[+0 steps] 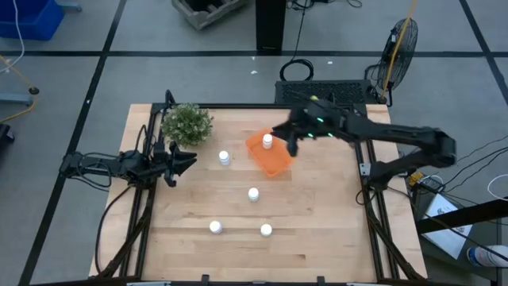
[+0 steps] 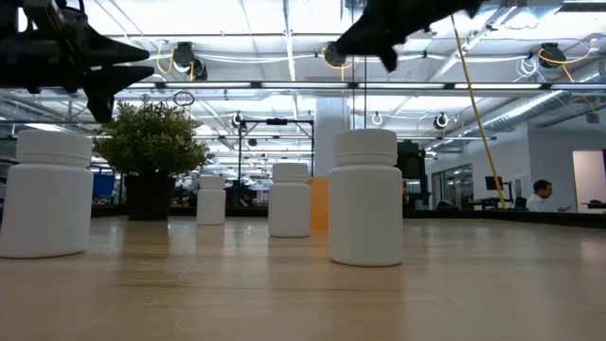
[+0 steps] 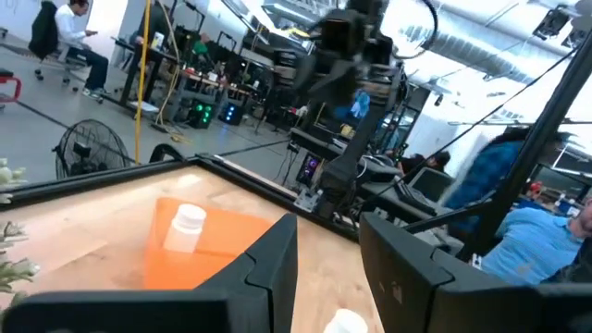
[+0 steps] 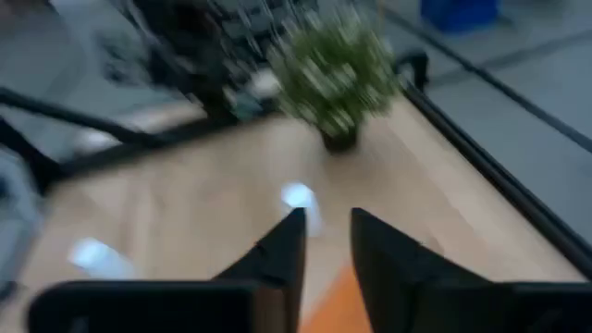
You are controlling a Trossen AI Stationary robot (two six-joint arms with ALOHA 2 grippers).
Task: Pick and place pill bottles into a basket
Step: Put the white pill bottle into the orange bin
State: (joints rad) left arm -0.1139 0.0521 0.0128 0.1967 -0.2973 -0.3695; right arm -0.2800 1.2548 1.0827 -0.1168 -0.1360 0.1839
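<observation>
The orange basket sits on the table right of centre, with one white pill bottle standing in it; both show in the left wrist view, the basket and the bottle. Several more bottles stand upright on the wood: one left of the basket, one at the middle, and two near the front. My right gripper hovers nearly closed and empty above the basket's far right side. My left gripper waits open at the table's left, beside the plant.
A green potted plant stands at the far left of the table, close to my left gripper. A black frame rail runs along the table's right edge. Bare wood lies at the front right. A person sits far off in the room.
</observation>
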